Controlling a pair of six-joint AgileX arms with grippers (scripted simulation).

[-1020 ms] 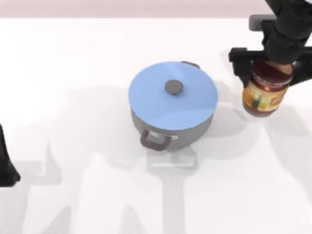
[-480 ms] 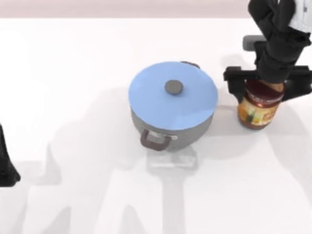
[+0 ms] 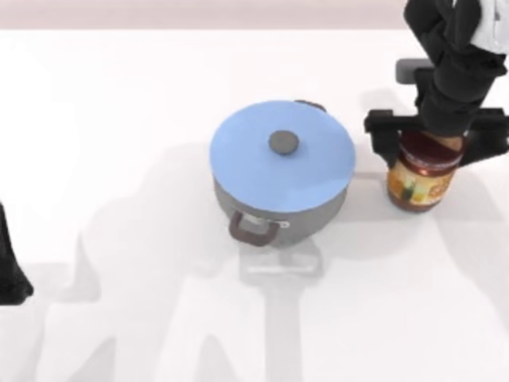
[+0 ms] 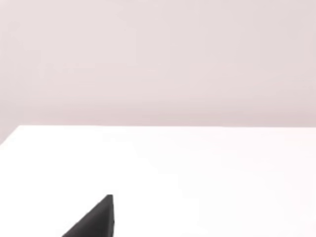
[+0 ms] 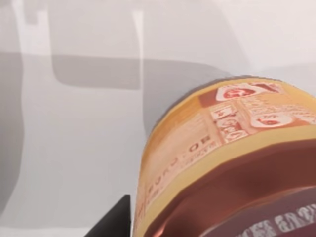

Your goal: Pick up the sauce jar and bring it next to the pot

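The sauce jar (image 3: 420,181), reddish-brown with a yellow-orange label, stands upright just right of the pot (image 3: 280,173), with a small gap between them. The pot is grey with a light-blue lid, a dark knob and brown handles. My right gripper (image 3: 436,137) is directly above the jar, its black fingers on either side of the lid, shut on it. The lower right of the right wrist view is filled by the jar, with one dark finger (image 5: 112,222) against its side. My left arm (image 3: 8,270) stays parked at the left edge; one finger (image 4: 96,222) shows over bare table.
The white table (image 3: 143,95) stretches left of and in front of the pot. Its far edge (image 3: 238,29) runs along the back, close behind my right arm.
My right gripper carried the jar down and a little left toward the pot between one second and half a second ago. Since then it has barely moved.
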